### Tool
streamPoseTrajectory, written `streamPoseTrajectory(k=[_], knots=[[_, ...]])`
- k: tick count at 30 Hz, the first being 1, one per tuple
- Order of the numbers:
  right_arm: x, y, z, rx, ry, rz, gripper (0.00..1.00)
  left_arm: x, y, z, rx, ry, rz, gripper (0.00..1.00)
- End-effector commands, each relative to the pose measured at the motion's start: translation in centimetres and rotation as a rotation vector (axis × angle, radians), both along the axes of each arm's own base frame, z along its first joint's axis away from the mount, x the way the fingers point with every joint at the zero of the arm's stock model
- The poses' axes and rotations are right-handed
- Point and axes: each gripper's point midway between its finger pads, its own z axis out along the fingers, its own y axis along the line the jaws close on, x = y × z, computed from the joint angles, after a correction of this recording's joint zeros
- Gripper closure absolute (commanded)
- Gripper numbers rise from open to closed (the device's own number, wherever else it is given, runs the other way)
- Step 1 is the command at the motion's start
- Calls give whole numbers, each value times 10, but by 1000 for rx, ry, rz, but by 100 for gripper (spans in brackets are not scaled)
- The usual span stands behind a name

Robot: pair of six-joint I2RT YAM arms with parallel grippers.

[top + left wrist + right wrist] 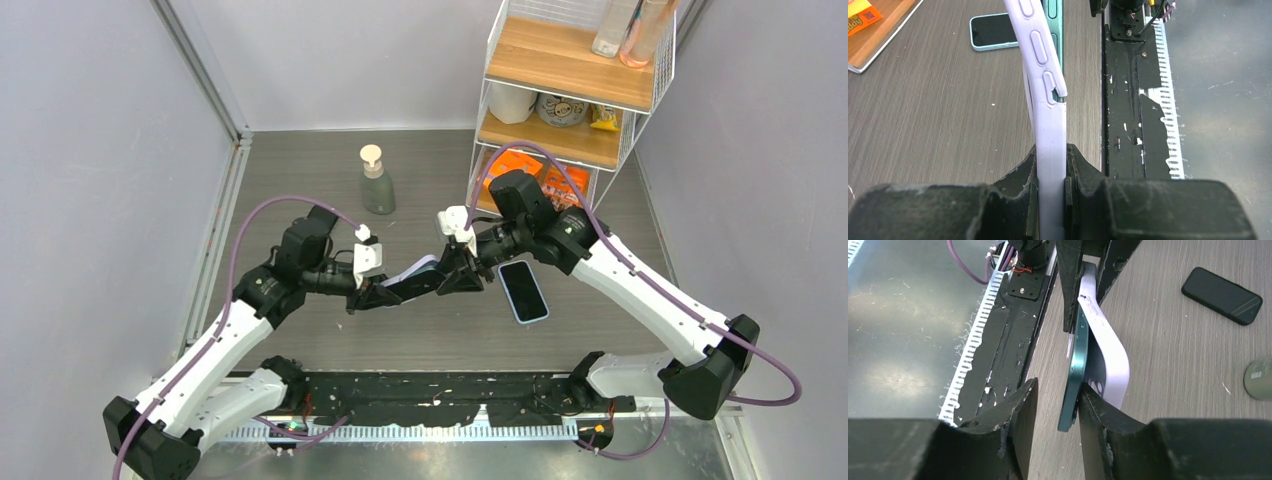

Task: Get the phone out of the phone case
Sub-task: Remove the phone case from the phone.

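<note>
You're holding the phone and case up between both grippers, over the table

Your left gripper [1051,155] is clamping its jaws tight on one end of the lavender phone case [1050,125]. Your right gripper [1055,390] is standing with its jaws apart around the teal phone [1079,355], one finger [1093,407] touching it and the other sitting clear. The phone's near edge is standing off the case, which is bowing away from it, and they're meeting only at the far end. Bare table [300,170] is lying beneath, a pale blue phone [523,290] is resting flat just beside the right gripper, and a soap bottle [377,180] and wire shelf [570,90] are standing farther back
</note>
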Motion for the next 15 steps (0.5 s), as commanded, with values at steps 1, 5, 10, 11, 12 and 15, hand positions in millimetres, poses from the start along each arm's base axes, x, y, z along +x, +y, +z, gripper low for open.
streamPoseTrajectory(k=[1, 5, 10, 11, 12, 15], knots=[[7, 18, 10, 86, -67, 41, 61, 4, -15, 49, -112, -133, -53, 100], [2, 23, 3, 80, -35, 61, 66, 13, -18, 58, -123, -143, -25, 100], [0, 23, -5, 58, -10, 63, 92, 23, -18, 63, -131, -159, 26, 100], [1, 22, -6, 56, -19, 60, 94, 25, -17, 63, -128, -161, 42, 100], [2, 20, -8, 48, -30, 48, 95, 28, -15, 63, -123, -162, 60, 99], [6, 13, -5, 43, -103, 15, 95, 30, -8, 66, -111, -154, 107, 66]])
